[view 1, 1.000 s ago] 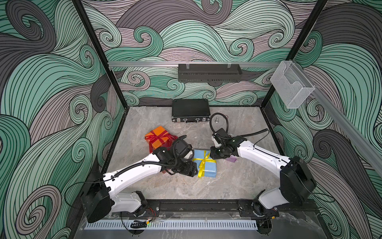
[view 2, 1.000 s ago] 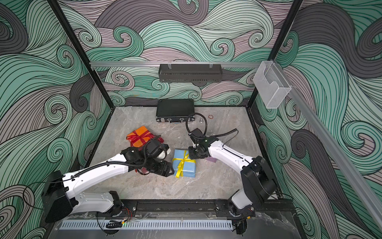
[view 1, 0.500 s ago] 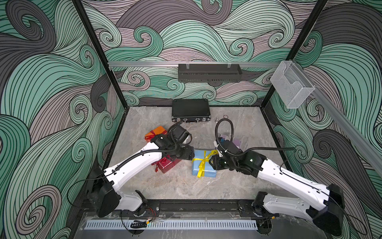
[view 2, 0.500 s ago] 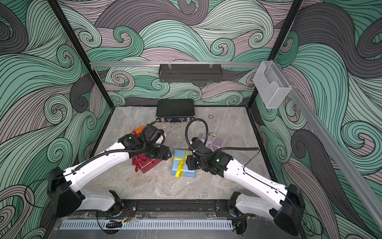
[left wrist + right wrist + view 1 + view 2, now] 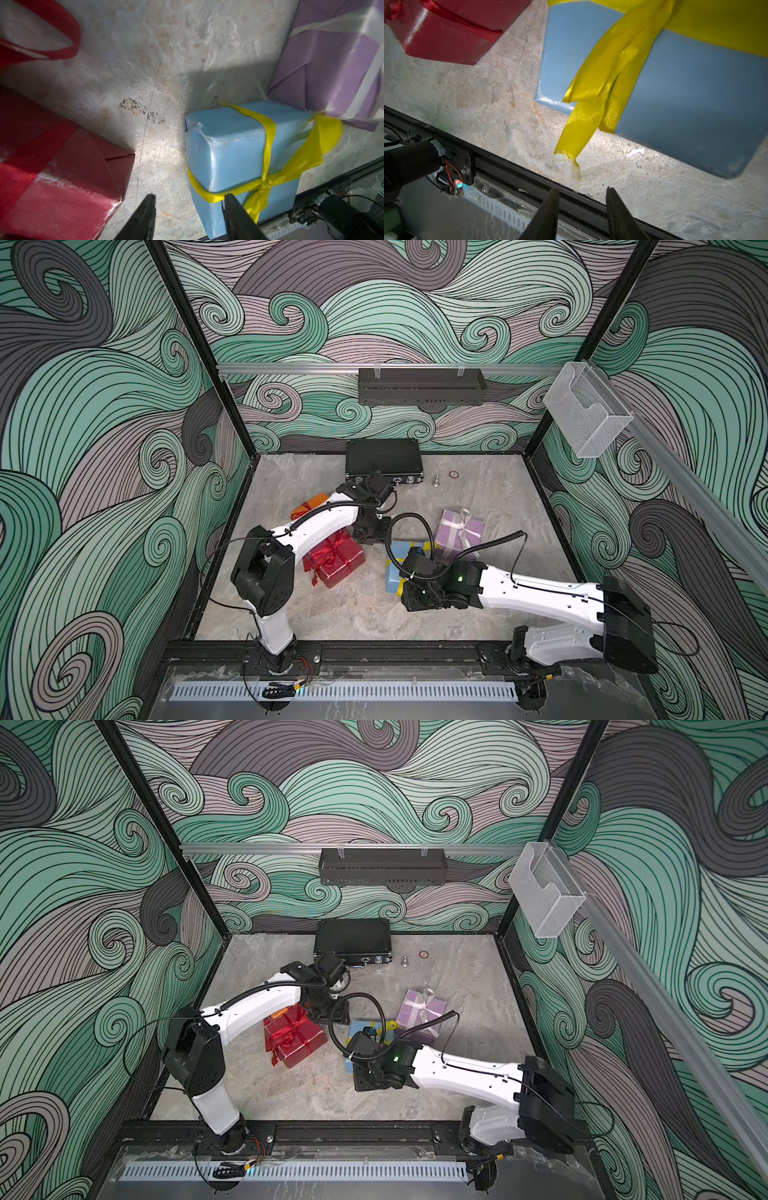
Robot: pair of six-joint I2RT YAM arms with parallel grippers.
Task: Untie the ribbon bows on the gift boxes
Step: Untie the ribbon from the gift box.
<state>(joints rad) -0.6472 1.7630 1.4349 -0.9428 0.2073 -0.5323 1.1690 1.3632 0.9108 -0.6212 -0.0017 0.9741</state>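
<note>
Light blue gift box (image 5: pixel 228 149) with a yellow ribbon bow (image 5: pixel 266 182) sits mid-floor, mostly hidden under my right arm in both top views. My left gripper (image 5: pixel 189 197) is open at its far corner, one finger over the floor, the other against the yellow band. My right gripper (image 5: pixel 582 189) is open and empty on the near side of the blue box (image 5: pixel 695 104), just short of the yellow tails (image 5: pixel 591 93). Glossy red box (image 5: pixel 336 558) with its red bow lies left. Lilac box (image 5: pixel 459 531) with a silvery bow is right. Orange box (image 5: pixel 309 504) peeks out behind my left arm.
A flat black case (image 5: pixel 384 458) lies at the back wall, with a small silver piece (image 5: pixel 436 481) and a red ring (image 5: pixel 453 474) beside it. The black front rail (image 5: pixel 529 172) runs some way nearer the front than my right gripper. Lilac box (image 5: pixel 332 72) touches the blue one.
My left gripper went from the blue box's left side round to its far corner, jaws narrowing. My right arm swung from behind the box to its near side. The red box is uncovered.
</note>
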